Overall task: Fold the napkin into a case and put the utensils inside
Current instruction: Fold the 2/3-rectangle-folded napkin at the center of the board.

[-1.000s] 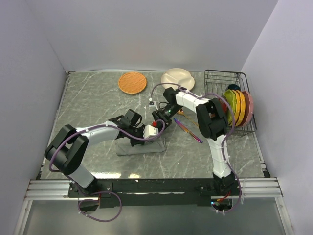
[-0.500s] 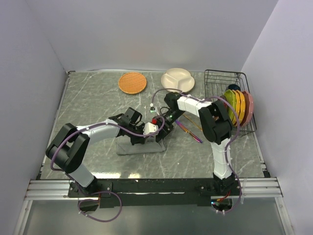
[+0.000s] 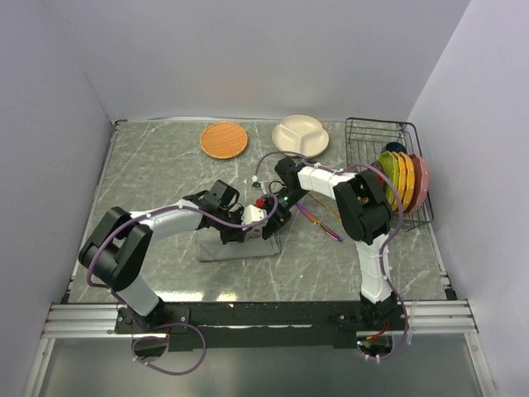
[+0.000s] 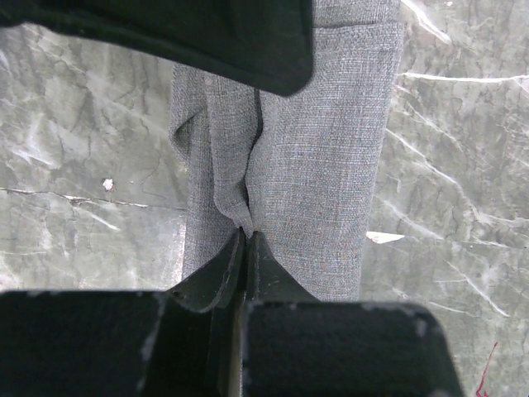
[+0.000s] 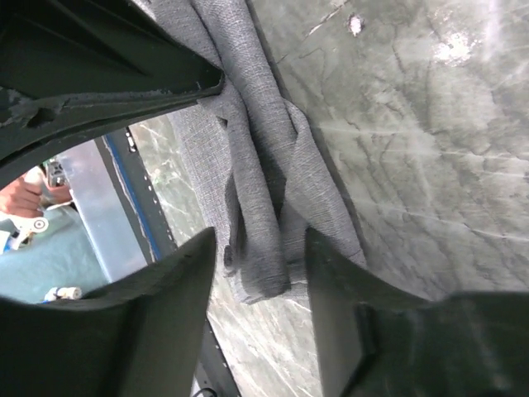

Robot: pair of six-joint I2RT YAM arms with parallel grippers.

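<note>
Left gripper (image 4: 246,240) pinched tight on a napkin (image 4: 322,165) fold; right gripper (image 5: 260,248) parted, straddling the bunched edge (cloth between its fingers). Wire rack (image 3: 368,136) — coloured plates (image 3: 402,178) upright inside.

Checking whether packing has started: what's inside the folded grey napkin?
Only grey folds show on the napkin; its interior is covered. The purple knife lies outside it on the table, so it is not inside. The left gripper pinches a fold.

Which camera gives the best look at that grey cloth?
The left wrist view: the napkin sits close up, weave and creases sharp, the left gripper pinching a fold. The top view shows its oblong outline, small and partly covered. The right wrist view shows a bunched end inside the open right gripper.
</note>
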